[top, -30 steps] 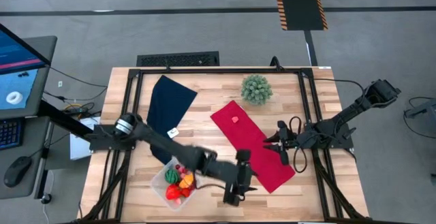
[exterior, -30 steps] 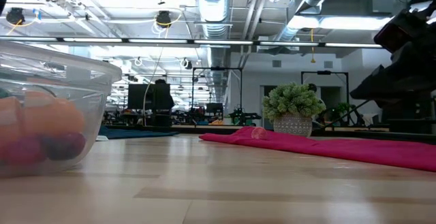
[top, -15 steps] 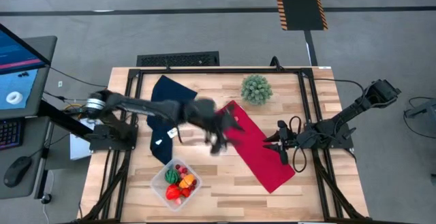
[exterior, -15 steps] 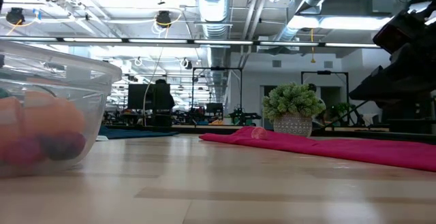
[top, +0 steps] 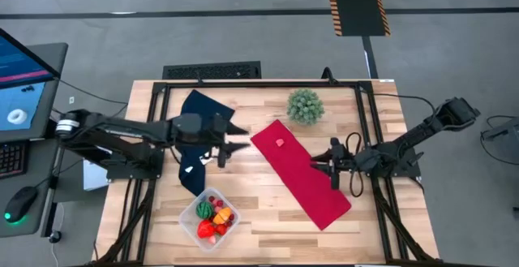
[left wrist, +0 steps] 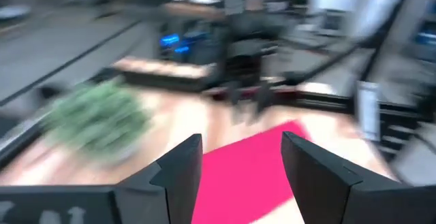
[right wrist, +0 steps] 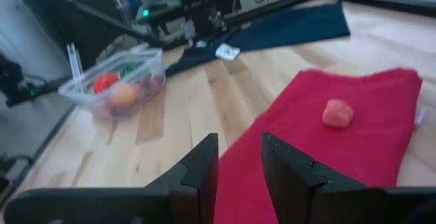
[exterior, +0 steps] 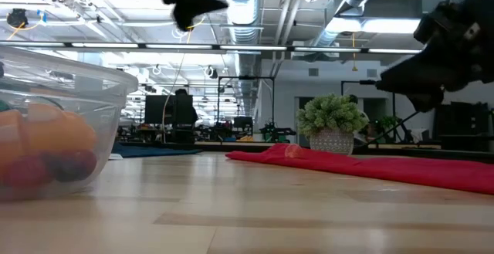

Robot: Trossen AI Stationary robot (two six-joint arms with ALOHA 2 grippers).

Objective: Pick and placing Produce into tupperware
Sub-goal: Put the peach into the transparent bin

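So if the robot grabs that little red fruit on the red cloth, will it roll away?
The little red fruit looks roundish and lumpy, so a nudge might roll it a little. It sits on the soft red cloth, which probably slows it. It seems tiny, likely light, so fingers could flick it aside.

Bare wood between tupperware [top: 209, 220] and red cloth [top: 301, 172]; spiky plant [top: 305, 105] near far edge.

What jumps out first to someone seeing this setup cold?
Probably the long red cloth lying diagonally across the middle of the wooden table, with one small pink-red toy fruit alone near its far end. Next, the clear plastic tupperware box at the near left edge, already holding colourful toy produce. The left gripper, fingers open and empty, hangs between them by the dark blue cloth.
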